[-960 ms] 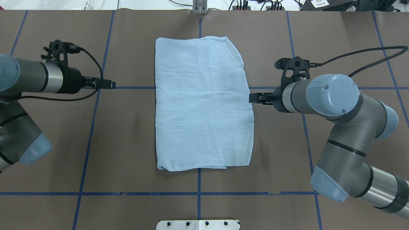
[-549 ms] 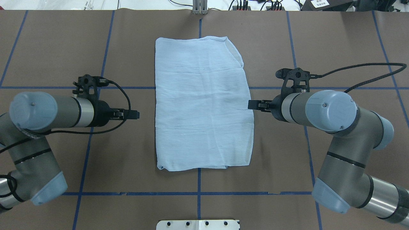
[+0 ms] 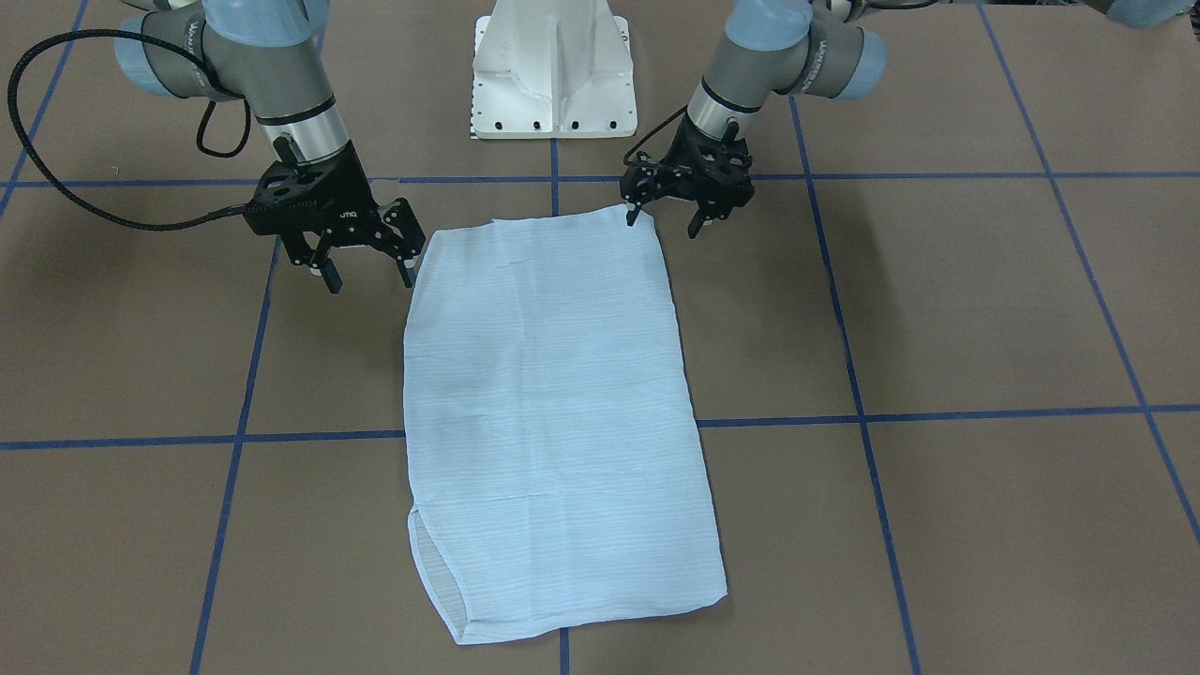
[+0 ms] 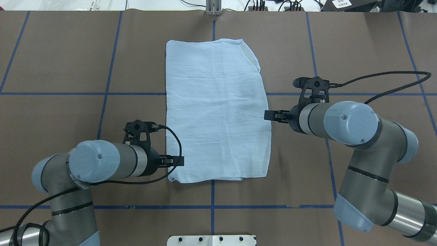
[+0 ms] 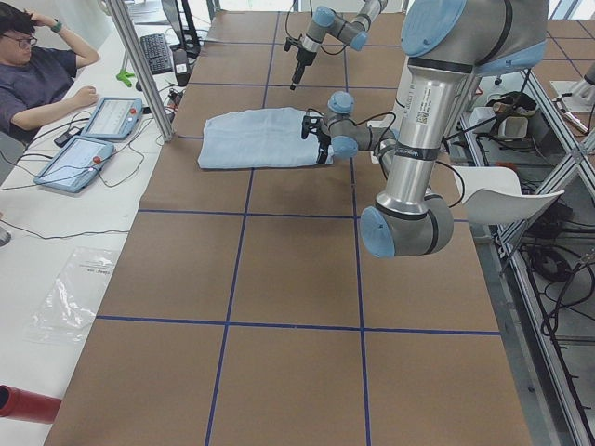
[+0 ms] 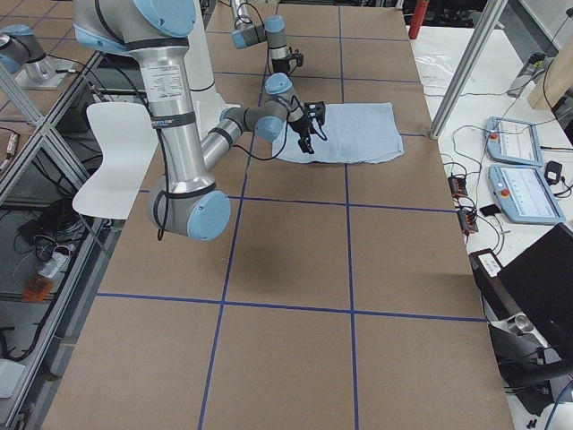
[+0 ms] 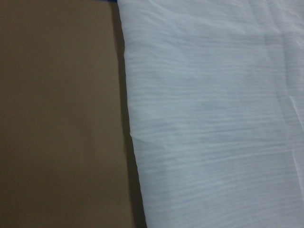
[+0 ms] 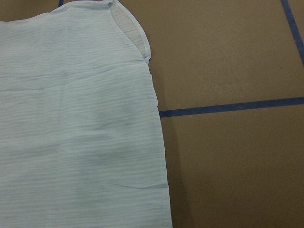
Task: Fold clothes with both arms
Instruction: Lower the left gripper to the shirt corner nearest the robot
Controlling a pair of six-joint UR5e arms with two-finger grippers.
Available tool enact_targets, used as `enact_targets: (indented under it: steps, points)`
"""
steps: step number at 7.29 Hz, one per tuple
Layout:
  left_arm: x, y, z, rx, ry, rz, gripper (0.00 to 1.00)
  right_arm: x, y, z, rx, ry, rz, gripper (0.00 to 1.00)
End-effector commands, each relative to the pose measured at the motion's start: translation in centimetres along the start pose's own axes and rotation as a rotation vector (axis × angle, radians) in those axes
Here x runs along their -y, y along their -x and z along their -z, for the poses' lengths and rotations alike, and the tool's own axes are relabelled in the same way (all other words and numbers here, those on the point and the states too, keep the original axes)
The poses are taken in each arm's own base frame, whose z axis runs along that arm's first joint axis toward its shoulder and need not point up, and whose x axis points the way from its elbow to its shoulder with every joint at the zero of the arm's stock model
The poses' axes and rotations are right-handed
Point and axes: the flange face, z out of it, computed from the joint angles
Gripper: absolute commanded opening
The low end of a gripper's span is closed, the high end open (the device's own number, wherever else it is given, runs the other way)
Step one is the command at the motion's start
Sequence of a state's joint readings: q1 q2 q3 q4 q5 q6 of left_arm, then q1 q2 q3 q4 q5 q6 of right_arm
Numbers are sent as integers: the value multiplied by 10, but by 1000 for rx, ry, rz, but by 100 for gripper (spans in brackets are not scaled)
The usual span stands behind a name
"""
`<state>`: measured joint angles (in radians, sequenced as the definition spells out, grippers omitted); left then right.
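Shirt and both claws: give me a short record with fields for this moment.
shirt: pale blue, folded into a flat rectangle, lying on the table
left claw: open, at the shirt's left corner on the robot's side; cannot tell if it touches
right claw: open, beside the shirt's right edge, holding nothing
grip state: neither claw is shut on cloth

The left arm (image 4: pixel 97 160) is folded in close to the robot, and its left gripper (image 3: pixel 664 225) is angled downward with the jaws spread apart. The right arm (image 4: pixel 344 118) is bent at the elbow and reaches farther forward. Its right gripper (image 3: pixel 368 279) also tilts downward, jaws wide apart.
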<state>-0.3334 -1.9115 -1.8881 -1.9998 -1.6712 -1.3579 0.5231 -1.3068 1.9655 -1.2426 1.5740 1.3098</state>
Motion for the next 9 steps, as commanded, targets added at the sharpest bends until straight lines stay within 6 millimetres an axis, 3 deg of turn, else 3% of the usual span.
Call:
enact_targets:
  steps: [1, 7, 8, 9]
  points:
    - [-12, -6, -9, 12, 20, 10, 58, -2, 2, 0, 3, 3, 2, 100]
    - [-13, 2, -27, 48, 28, 11, 56, -9, 4, -3, 3, 14, 9, 100]
    - [-16, -2, -28, 43, 31, 9, 46, -10, 4, -4, 0, 16, 10, 100]
    - [-18, -3, -29, 42, 35, 7, 20, -10, 4, -4, 2, 15, 11, 100]
